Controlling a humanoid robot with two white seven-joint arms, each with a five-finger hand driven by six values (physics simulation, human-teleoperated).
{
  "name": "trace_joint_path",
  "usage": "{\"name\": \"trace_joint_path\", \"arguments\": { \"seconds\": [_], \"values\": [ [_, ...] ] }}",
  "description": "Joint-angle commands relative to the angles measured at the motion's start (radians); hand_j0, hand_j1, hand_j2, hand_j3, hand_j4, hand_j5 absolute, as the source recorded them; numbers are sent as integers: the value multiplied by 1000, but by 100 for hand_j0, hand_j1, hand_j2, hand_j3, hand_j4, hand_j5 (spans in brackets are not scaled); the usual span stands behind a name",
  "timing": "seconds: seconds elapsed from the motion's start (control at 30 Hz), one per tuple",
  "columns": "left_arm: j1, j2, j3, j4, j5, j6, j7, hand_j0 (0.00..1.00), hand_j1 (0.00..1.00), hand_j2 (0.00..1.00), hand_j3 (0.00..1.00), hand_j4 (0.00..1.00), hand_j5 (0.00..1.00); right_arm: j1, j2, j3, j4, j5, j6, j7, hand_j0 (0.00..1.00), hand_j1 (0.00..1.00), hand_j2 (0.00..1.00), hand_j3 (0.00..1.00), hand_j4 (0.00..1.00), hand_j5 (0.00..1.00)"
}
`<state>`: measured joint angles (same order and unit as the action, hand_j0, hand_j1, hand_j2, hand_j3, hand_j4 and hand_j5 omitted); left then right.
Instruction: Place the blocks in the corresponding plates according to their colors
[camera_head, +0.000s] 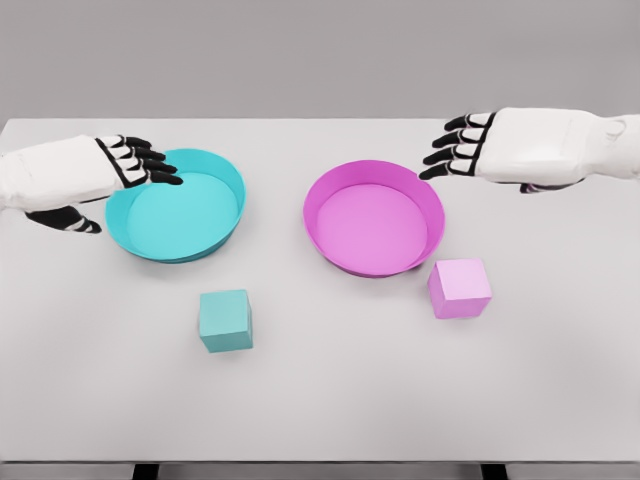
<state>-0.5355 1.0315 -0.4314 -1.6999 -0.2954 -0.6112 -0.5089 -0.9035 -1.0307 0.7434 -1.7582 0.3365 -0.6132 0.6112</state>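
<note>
A teal block (225, 320) sits on the white table in front of the teal plate (226, 175). A pink block (459, 288) lies just right of and in front of the magenta plate (430, 205). Neither plate holds anything. My left hand (135, 165) hovers over the teal plate's left rim, fingers stretched out, holding nothing. My right hand (460, 145) hangs above the table just behind the magenta plate's right rim, fingers spread and empty. Both hands are well behind the blocks.
The white table (330, 400) spans the whole view, with its front edge along the bottom. A grey wall stands behind its far edge.
</note>
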Motion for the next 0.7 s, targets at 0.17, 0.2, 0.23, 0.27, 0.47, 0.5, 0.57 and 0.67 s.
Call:
{"name": "trace_joint_path", "arguments": {
  "seconds": [0.17, 0.2, 0.23, 0.27, 0.47, 0.5, 0.57, 0.67],
  "values": [
    [-319, -19, -598, -12, 193, 0, -33, 100, 100, 100, 100, 100, 100, 3, -52, 19, 2, -8, 2, 0, 100, 100, 100, 100, 100, 100],
    [-327, -19, -613, -24, 209, 0, -34, 100, 100, 100, 100, 100, 100, 2, -43, 19, 2, -8, 2, 0, 100, 100, 100, 100, 100, 100],
    [-356, -16, -648, -52, 232, 0, -42, 100, 100, 100, 100, 100, 100, 2, -34, 21, 2, -8, 2, 0, 100, 100, 100, 100, 100, 100],
    [-386, -14, -688, -52, 252, 0, -59, 100, 100, 100, 100, 100, 100, 8, -25, 24, 2, -7, 2, 0, 100, 100, 100, 100, 100, 100],
    [-454, -14, -790, -55, 283, 0, -80, 100, 100, 100, 100, 100, 100, -118, -17, 295, -1, -7, 2, 0, 100, 100, 100, 100, 100, 100],
    [-454, -16, -808, -52, 283, 0, -80, 100, 100, 100, 100, 100, 100, -129, -20, 309, -1, -7, 2, 0, 100, 100, 100, 100, 100, 100],
    [-454, -19, -816, -52, 282, 0, -80, 100, 100, 100, 100, 100, 100, -152, -22, 341, -1, -8, 2, 0, 100, 100, 100, 100, 100, 100],
    [-452, -31, -817, -47, 282, 0, -80, 100, 100, 100, 100, 100, 100, -195, -22, 396, -1, -11, 2, 0, 100, 100, 100, 100, 100, 100]
  ]
}}
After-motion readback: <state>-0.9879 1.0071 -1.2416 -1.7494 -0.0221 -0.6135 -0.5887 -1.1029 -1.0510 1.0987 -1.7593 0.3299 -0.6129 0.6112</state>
